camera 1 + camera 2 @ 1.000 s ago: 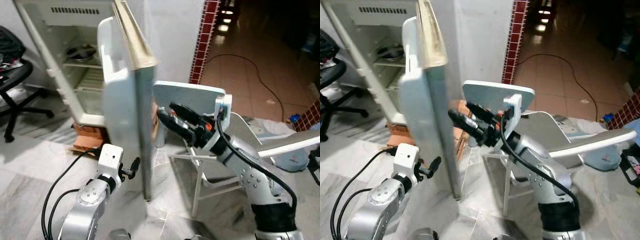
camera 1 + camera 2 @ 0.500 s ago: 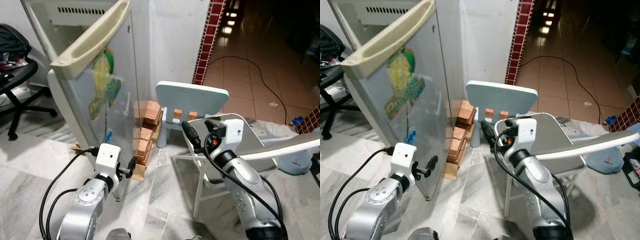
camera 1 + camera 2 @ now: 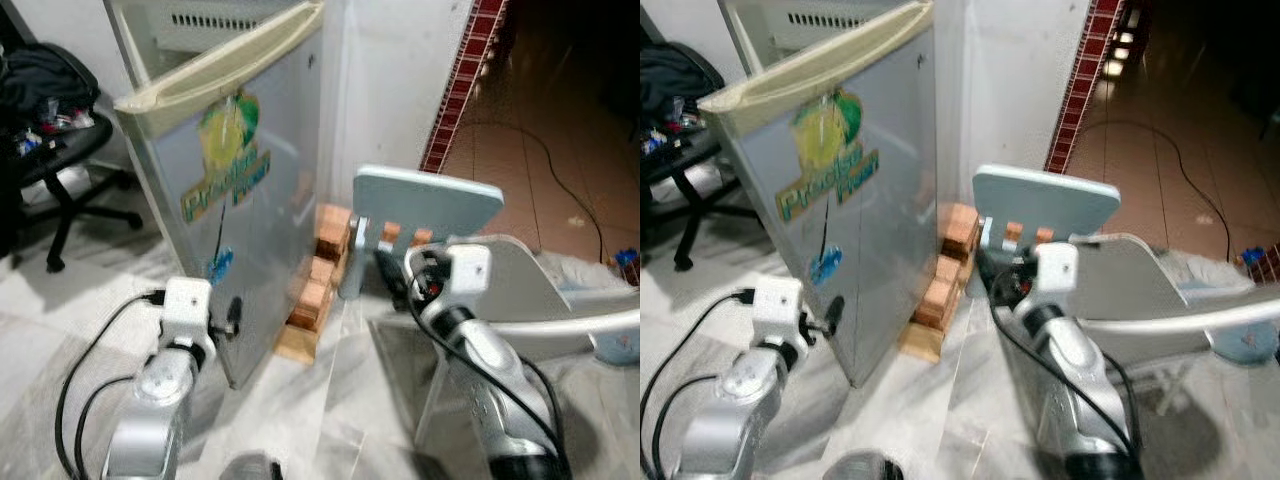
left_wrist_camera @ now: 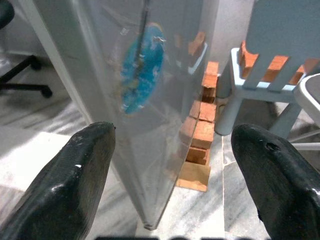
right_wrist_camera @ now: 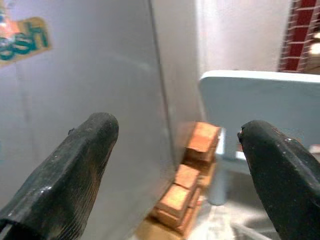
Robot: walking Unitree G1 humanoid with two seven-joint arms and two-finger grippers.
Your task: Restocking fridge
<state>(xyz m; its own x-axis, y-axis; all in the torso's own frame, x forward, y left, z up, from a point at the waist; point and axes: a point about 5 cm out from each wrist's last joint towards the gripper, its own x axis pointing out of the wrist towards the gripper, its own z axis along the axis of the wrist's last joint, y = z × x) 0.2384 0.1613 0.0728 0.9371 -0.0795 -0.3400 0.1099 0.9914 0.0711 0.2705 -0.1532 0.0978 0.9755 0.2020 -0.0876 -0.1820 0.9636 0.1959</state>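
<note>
I see the fridge door (image 3: 240, 210) at left, swung across its cabinet. My left end effector (image 4: 170, 185) sits spread at its near bottom edge; my right end effector (image 5: 180, 175), also spread, faces the bricks (image 3: 318, 280) and blue chair (image 3: 425, 205).

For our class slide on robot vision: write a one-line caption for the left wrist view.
Open left gripper faces the fridge door with its blue sticker, bricks stacked beside.
</note>
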